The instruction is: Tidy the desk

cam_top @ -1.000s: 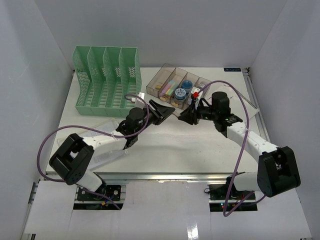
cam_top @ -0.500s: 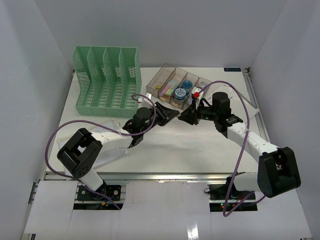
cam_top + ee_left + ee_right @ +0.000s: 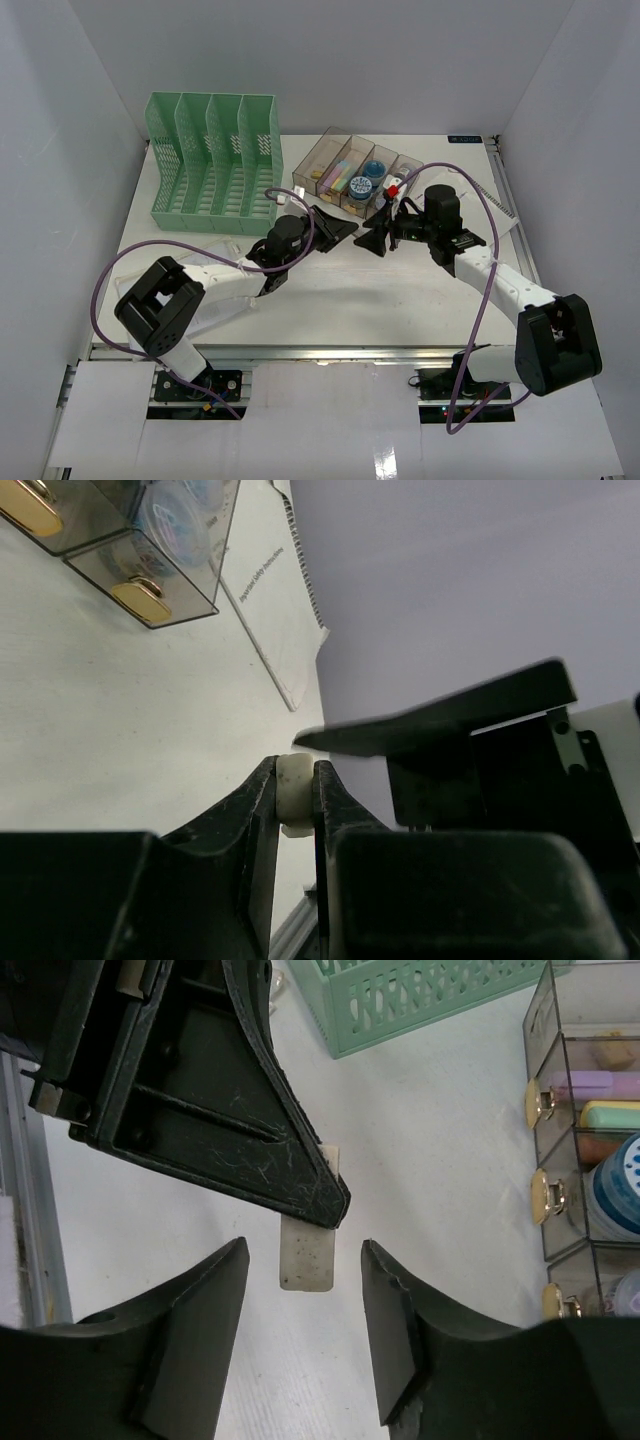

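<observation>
Just in front of the clear tray (image 3: 312, 160), your left gripper (image 3: 345, 229) is clenched on a small white block (image 3: 307, 1252), likely an eraser, pinched flat between its fingertips so that most of the block sticks out past them; your right gripper (image 3: 368, 240) faces it nose to nose with its jaws spread wide, one finger either side of that free end and neither pad touching it, as far as the right wrist view shows; I read this as a handover in the air, the block now taken over by the left gripper and just let go by the right fingers; both grippers hang above the desk (image 3: 380, 290), which spreads white beneath them and under the tray; the tray's compartments already hold small coloured items, so the block probably belongs there, and the right arm sits nearer to it; left of the tray stands the green rack (image 3: 212, 160); right of the tray lies a paper sheet (image 3: 492, 200), flat on the desk.
</observation>
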You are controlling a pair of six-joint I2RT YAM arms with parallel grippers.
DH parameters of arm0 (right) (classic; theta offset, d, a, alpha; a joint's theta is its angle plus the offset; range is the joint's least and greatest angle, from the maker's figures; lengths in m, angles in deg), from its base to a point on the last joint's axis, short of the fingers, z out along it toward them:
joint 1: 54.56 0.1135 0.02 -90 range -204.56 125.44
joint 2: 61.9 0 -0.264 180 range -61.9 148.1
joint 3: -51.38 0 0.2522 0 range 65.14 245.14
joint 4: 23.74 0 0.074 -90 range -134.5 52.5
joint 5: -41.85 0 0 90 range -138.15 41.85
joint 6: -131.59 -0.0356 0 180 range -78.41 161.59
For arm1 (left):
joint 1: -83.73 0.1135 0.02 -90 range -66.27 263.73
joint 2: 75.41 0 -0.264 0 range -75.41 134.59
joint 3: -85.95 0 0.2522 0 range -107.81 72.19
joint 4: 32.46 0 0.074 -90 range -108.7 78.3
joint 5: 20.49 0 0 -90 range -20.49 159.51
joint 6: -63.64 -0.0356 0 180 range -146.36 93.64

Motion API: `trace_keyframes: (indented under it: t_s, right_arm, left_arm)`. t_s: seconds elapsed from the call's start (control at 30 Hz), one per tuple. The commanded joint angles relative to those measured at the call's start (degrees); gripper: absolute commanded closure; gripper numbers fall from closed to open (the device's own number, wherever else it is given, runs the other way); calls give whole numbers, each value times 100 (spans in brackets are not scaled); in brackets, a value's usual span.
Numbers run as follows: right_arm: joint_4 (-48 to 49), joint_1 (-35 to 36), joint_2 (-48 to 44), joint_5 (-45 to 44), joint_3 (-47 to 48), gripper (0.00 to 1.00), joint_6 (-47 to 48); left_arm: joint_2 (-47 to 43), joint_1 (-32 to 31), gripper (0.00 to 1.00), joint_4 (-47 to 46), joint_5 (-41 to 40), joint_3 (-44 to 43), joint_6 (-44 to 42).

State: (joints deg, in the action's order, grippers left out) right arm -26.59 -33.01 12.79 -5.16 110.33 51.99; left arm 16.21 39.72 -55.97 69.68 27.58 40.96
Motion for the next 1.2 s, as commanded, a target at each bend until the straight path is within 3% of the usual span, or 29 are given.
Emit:
trace_keyframes:
  t_s: [0.0,0.2,0.37,0.57,0.67,1.03,1.17]
  right_arm:
    - [73,-69,-208,-17,24,11,195]
    - [-193,-491,-375,104,95,10,409]
    - [-212,-669,-507,61,61,10,524]
    - [-194,-678,-491,96,43,10,533]
    - [-202,-694,-490,79,43,10,565]
    - [-186,-887,-438,149,16,10,612]
    - [-216,-954,-385,166,7,10,695]
  left_arm:
    - [-254,56,100,494,-416,-133,-723]
    - [-215,820,100,1673,-72,-826,-1935]
    - [230,1200,100,2965,-218,-2262,-3655]
    - [1475,1325,100,3926,-834,-4018,-5088]
    - [2072,1325,100,3982,-1142,-4836,-5780]
    - [3610,1386,97,4076,-1493,-6470,-6456]
    - [3875,1382,93,4162,-1598,-6665,-6623]
